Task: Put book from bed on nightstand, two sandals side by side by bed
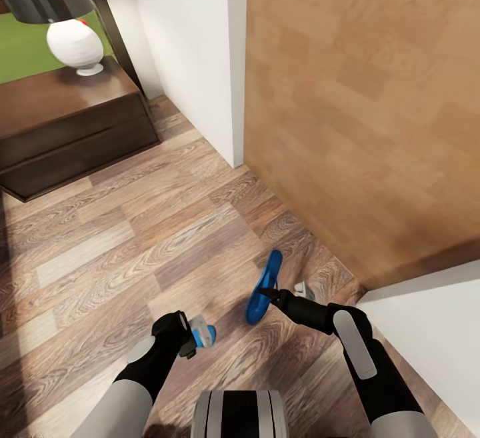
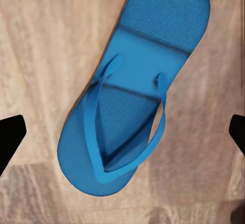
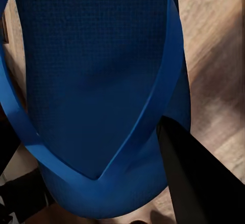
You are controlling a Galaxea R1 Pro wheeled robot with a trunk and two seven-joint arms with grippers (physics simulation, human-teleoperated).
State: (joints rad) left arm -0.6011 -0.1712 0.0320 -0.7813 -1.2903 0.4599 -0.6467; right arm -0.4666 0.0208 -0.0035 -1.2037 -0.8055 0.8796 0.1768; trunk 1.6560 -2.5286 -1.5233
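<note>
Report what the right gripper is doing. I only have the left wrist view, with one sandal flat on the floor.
Observer: In the head view, the right gripper appears closed on the other sandal, which is tipped on its edge.
Operator: Name the nearest furniture.
Observer: A nightstand stands ahead on the robot's left, against the wall, with a white lamp on top.

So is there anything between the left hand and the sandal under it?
Nothing visible. In the left wrist view the sandal lies flat on bare wood floor, with the left hand open above it and its fingers either side.
</note>
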